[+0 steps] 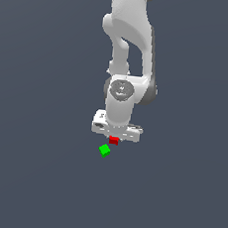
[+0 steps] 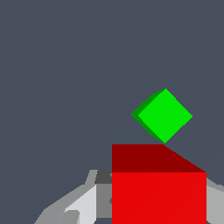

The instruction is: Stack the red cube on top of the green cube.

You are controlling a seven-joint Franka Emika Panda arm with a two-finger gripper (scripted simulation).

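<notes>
Dark slate-grey ground fills both views, flat and unmarked, with nothing on it but the two cubes and the arm.

At the centre of things, the gripper points downward and is closed on the red cube, which sits between the fingers right under the white hand. In the wrist view the red cube fills the near part of the picture, with pale grey finger parts showing on either side of it, so the grasp looks firm. Just beyond it lies the green cube, on the ground and turned diamond-wise against the red one's edges.

So the pick appears done, judging by the cube held clear of the floor. Left to do: carry the red cube the short way over the green one, line up the corners if possible, lower and release.

Only the exterior view shows the height: the green cube sits near, a little below and toward the exterior view's left of the held cube, not touching. Only the wrist view shows the difference in rotation between the cubes and the sideways offset clearly.
</notes>
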